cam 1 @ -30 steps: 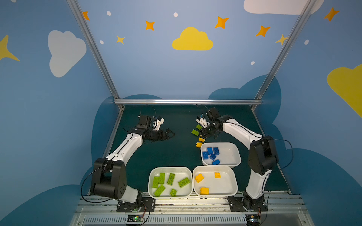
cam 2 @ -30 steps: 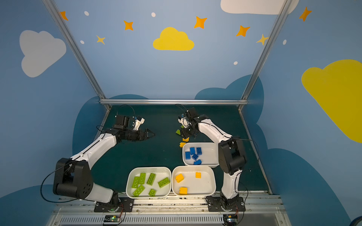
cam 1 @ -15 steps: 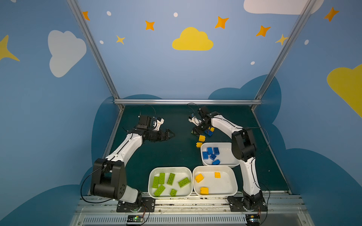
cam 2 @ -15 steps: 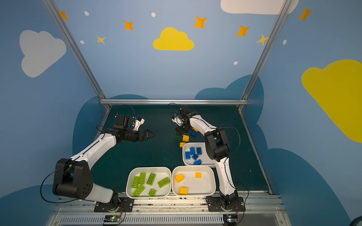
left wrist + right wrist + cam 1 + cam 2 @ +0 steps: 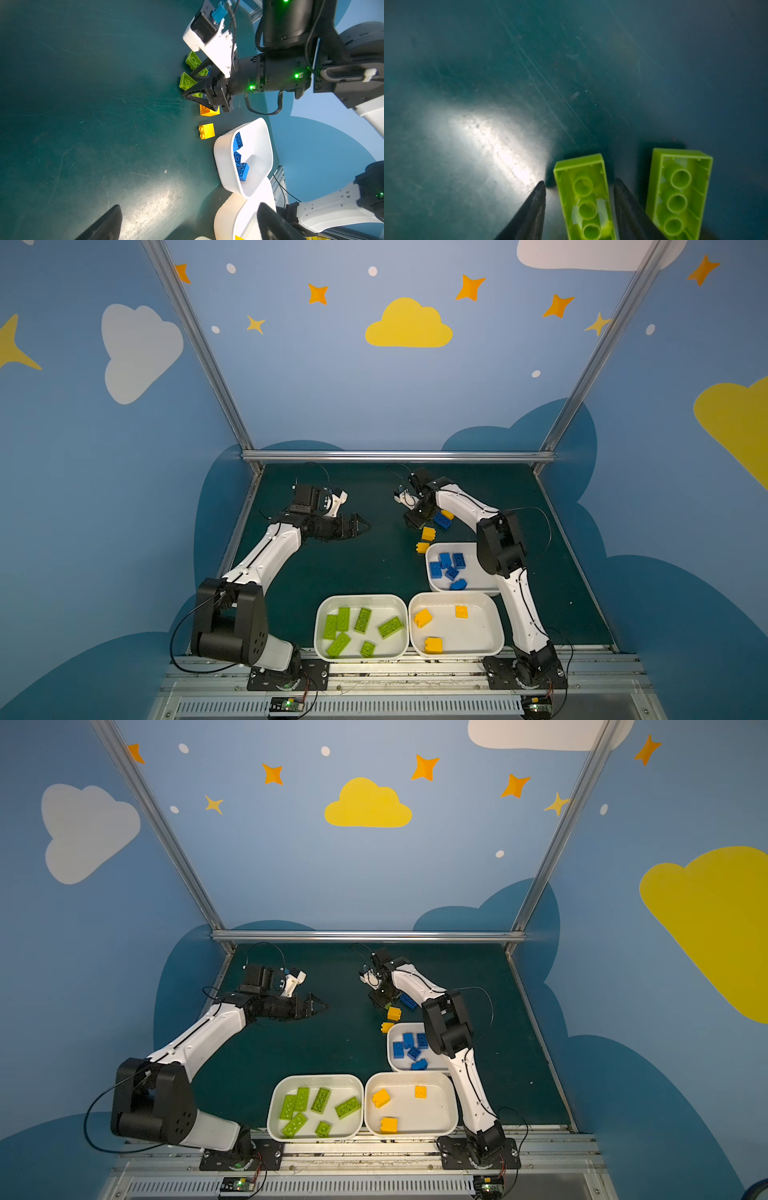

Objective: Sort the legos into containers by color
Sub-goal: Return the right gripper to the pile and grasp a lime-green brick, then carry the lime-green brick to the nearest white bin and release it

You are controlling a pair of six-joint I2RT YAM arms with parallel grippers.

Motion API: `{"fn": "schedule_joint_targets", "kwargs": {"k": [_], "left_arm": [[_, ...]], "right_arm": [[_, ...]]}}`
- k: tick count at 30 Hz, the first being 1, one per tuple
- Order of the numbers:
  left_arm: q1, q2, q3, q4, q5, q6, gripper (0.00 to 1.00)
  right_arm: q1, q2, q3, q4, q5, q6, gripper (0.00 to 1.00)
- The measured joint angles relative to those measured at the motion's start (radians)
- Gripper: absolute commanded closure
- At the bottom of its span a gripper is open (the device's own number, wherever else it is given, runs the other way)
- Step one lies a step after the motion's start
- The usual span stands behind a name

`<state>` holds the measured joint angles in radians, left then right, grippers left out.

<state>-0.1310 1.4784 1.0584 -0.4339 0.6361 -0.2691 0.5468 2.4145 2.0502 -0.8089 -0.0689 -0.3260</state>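
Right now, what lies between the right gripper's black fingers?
An upturned lime-green oblong plastic brick, hollow underside showing, lies on the green mat between the fingers of the right gripper; a second one lies outside them. The right wrist view shows it.

Looks like smooth, semi-gloss sheet across the dark green bench (image 5: pixel 508 62), scored with fine scratches and flaring white under glare. On the bench, glossy moulded plastic: lime-green legos (image 5: pixel 679 187), catching highlights in their hollows; white trays (image 5: pixel 222 162), smooth and shiny. Matt black, faintly grainy fingers (image 5: pixel 533 209) on the right hand (image 5: pixel 580 182). Brushed metal rail (image 5: pixel 395 456) along the bench's far edge.
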Motion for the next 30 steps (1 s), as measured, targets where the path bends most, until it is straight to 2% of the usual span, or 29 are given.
{"fn": "schedule_joint_targets", "kwargs": {"k": [5, 8, 15, 21, 25, 30], "left_arm": [[0.0, 0.0, 0.0, -0.009, 0.0, 0.006, 0.01], [0.0, 0.0, 0.005, -0.018, 0.0, 0.011, 0.01], [0.002, 0.0, 0.015, -0.026, 0.0, 0.015, 0.01], [0.01, 0.002, 0.042, -0.033, -0.003, 0.017, 0.01], [0.016, 0.01, 0.063, -0.031, -0.004, 0.018, 0.01], [0.022, 0.02, 0.079, -0.032, -0.008, 0.019, 0.0]], "right_arm": [[0.001, 0.0, 0.005, -0.011, 0.026, 0.024, 0.7], [0.002, -0.001, 0.005, -0.01, 0.03, 0.036, 0.77], [0.002, -0.109, -0.136, 0.024, 0.001, 0.039, 0.78], [0.021, -0.371, -0.329, 0.072, -0.072, 0.036, 0.78], [0.093, -0.565, -0.465, 0.117, -0.137, 0.015, 0.78], [0.265, -0.726, -0.634, 0.152, -0.202, -0.001, 0.76]]}}
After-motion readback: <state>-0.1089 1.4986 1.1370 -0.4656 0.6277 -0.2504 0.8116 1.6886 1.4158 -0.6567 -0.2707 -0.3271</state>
